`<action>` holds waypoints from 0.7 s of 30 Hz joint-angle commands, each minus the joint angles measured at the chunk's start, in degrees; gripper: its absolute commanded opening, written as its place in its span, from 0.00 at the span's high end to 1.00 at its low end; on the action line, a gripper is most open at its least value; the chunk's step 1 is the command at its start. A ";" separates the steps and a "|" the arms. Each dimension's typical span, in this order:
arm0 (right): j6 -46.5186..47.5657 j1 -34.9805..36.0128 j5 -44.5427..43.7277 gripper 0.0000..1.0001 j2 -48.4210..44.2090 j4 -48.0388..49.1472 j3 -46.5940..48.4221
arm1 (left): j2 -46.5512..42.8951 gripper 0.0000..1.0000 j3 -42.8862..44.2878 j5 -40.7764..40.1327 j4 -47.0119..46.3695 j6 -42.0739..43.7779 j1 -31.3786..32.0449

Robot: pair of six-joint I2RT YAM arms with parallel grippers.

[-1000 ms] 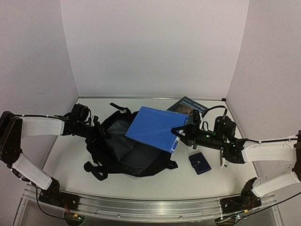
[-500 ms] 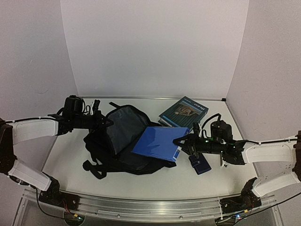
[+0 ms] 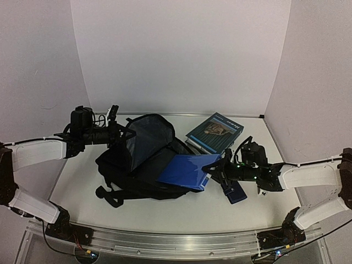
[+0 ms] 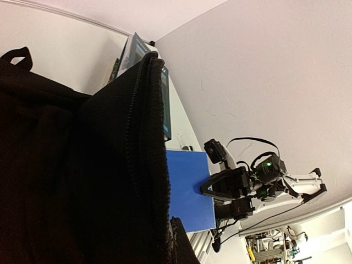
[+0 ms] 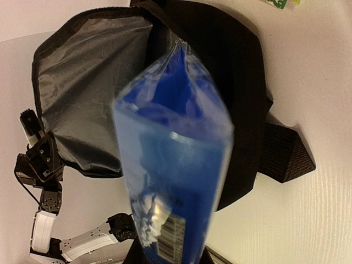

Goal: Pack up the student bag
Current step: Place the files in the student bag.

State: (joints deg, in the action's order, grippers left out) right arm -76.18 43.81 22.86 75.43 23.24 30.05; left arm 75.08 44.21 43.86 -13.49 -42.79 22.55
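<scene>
Insertion is the step in hand, judging from the top view. The student bag (image 3: 137,175) lies on the worktop (image 3: 77,184) left of centre, with its flap (image 3: 147,135) raised. The left hand (image 3: 116,133) is clamped tight on the flap's edge and holds the mouth up, open toward the right. The right hand (image 3: 219,168) is pinched narrow on the right end of a blue folder (image 3: 184,170), whose other end overlaps the bag's opening. I cannot tell whether that end is inside or only resting on the rim. A book (image 3: 214,132) lies toward the far right corner, apart from the bag. A small dark-blue wallet (image 3: 235,192) sits just beside the right hand, toward the near edge.

From the left wrist, black fabric and the zipper (image 4: 135,137) fill the left side, and fabric hides this hand's own fingers. Past the flap, the folder shows with the right hand gripping it.

From the right wrist, the folder runs edge-on and blurred toward the grey lining (image 5: 88,93), which gapes wide. The left hand shows at the bag's edge, lower left.

The next move likely calls for sliding the folder leftward and deeper under the lifted flap. The right hand should let go only once most of it is inside. A corner could snag on the zipper rim.
</scene>
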 commanded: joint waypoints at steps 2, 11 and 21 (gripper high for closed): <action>-2.42 0.33 -1.15 1.00 1.77 8.43 3.63 | -0.06 1.00 2.52 5.33 -9.02 -0.76 -0.22; -6.17 0.31 0.32 1.00 9.26 21.43 4.85 | -0.86 1.00 2.84 6.29 -8.99 -0.37 -0.17; -6.37 0.31 0.47 1.00 17.50 28.12 9.12 | -0.64 1.00 2.83 6.85 -9.18 -0.34 -0.13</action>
State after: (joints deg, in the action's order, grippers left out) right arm -82.10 43.81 23.02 90.40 43.10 35.52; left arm 75.35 44.23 48.53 -17.02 -43.44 22.55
